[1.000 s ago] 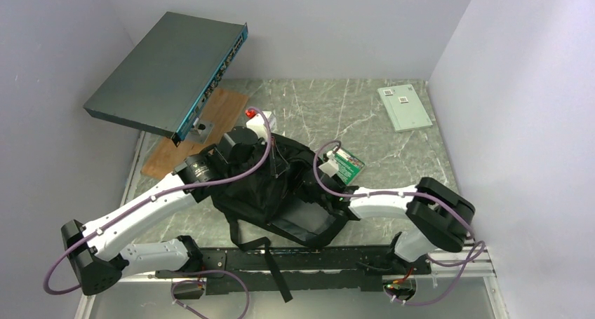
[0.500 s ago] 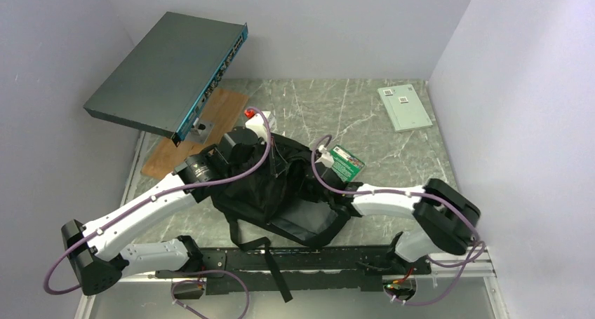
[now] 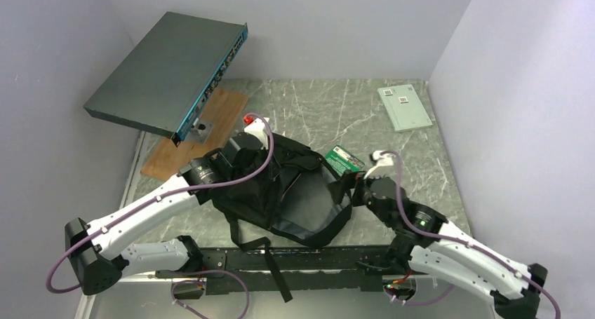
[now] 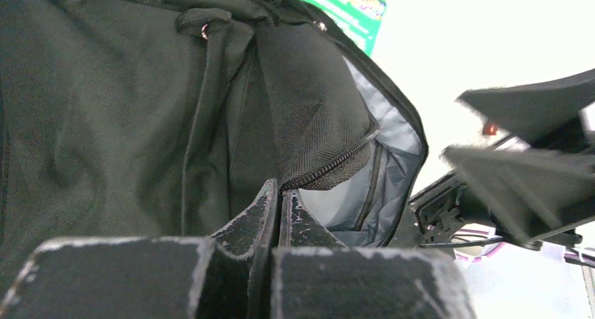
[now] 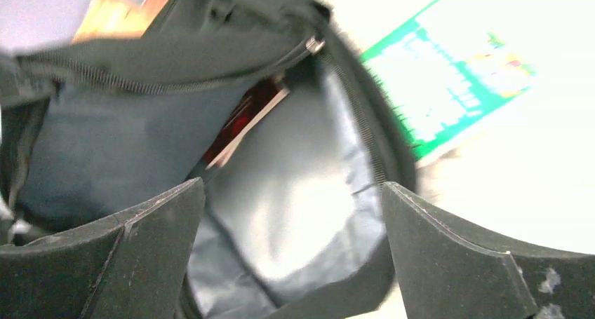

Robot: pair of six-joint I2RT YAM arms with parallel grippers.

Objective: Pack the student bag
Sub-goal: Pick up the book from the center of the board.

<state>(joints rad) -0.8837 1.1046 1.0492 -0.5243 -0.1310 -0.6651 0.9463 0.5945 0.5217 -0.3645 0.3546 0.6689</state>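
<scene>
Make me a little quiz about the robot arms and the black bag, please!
1. True or false: the right gripper is squeezed shut.
2. What colour is the lining inside the student bag? A) red B) grey C) yellow
3. Fill in: the left gripper is shut on the edge of the ____.

Key: 1. False, its jaws stand wide open. 2. B. 3. Student bag, right beside its zip.

Grey box (image 3: 165, 70) (tilted), wooden board (image 3: 223, 110), pale panel (image 3: 404, 107)
</scene>
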